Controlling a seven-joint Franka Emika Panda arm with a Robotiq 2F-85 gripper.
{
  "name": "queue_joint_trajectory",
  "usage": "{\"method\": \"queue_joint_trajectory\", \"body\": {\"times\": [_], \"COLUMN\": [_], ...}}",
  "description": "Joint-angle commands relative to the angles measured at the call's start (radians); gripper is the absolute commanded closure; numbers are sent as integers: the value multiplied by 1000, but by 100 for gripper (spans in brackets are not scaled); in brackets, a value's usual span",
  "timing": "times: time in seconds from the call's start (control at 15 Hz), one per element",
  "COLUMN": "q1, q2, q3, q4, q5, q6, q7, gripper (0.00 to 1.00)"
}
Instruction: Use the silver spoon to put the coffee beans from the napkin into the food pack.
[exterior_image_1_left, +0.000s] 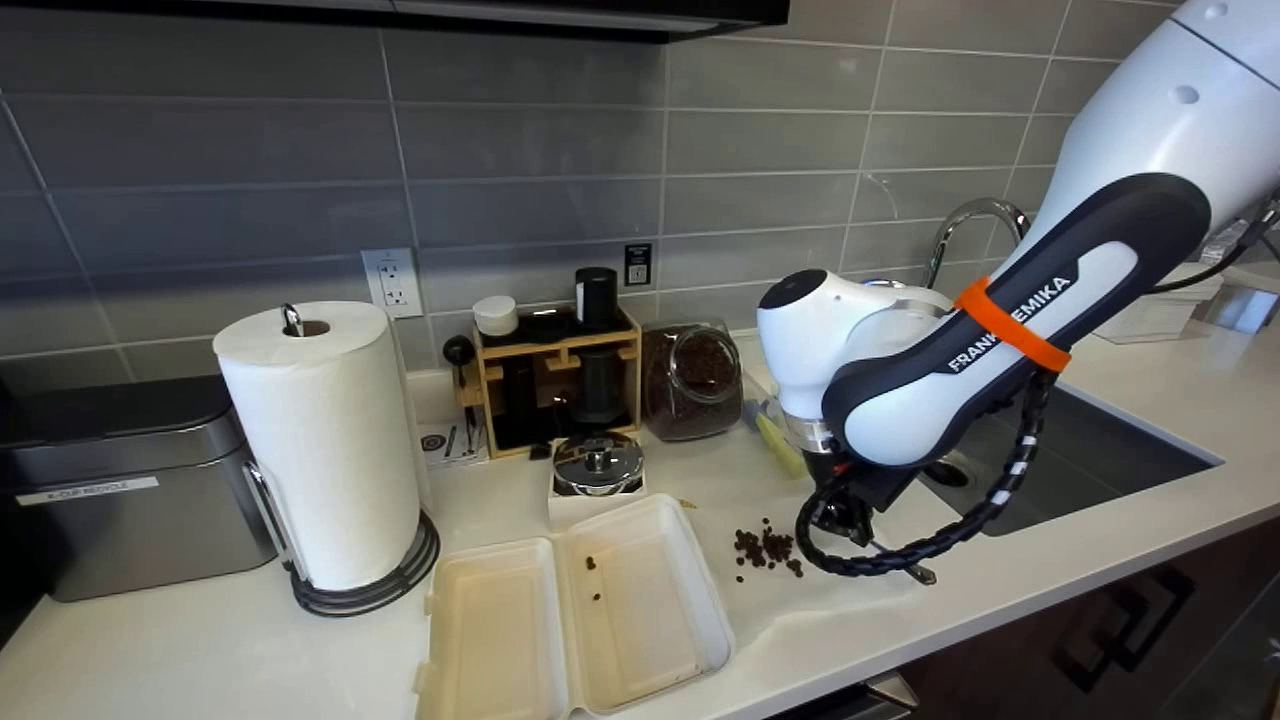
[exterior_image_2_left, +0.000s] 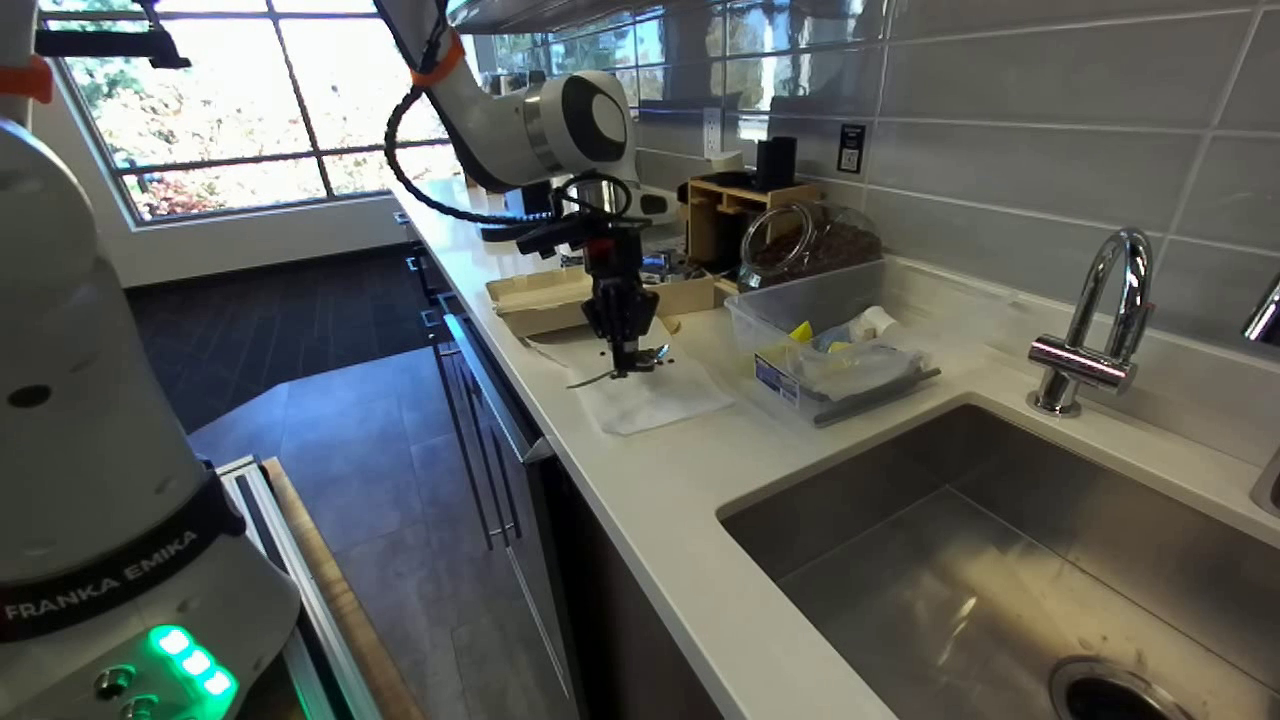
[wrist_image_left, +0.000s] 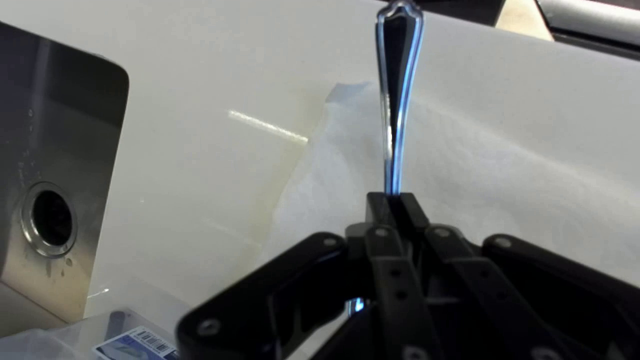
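The claw (wrist_image_left: 394, 201) is gripping the silver spoon (wrist_image_left: 395, 100); from here, coffee beans (exterior_image_1_left: 768, 548) are lying just to its left.

Daylight pours through a window (exterior_image_2_left: 230, 100) at upper left in an exterior view, the glass burned nearly white in places and bright patches mirrored across the glossy tile wall (exterior_image_2_left: 1040, 80) at top center. Green lights (exterior_image_2_left: 198, 661) glow at lower left, and warm glare spreads across the sink (exterior_image_2_left: 980, 590) at lower right. In an exterior view, the tile wall dims to blue-gray at left behind a pale paper towel roll (exterior_image_1_left: 320, 440), and the coffee beans (exterior_image_1_left: 765, 548) blur into dark specks. In the wrist view, a white streak of glare cuts the counter (wrist_image_left: 190, 165) left of center, the silver spoon (wrist_image_left: 396, 100) gleams blue-white along its edges, and the napkin (wrist_image_left: 460, 160) looks soft and washed out beyond the near-black gripper (wrist_image_left: 394, 198).
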Motion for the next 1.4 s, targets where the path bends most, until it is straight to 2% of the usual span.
{"method": "queue_joint_trajectory", "body": {"times": [0.0,0.33,0.4,1.33], "q1": [-17,-21,-19,-10], "q2": [2,2,17,153], "q3": [20,20,20,36], "q4": [8,7,28,170], "q5": [-5,-5,-12,-7], "q6": [-6,-6,-15,-120], "q7": [3,3,-3,-83], "gripper": [92,92,98,98]}}
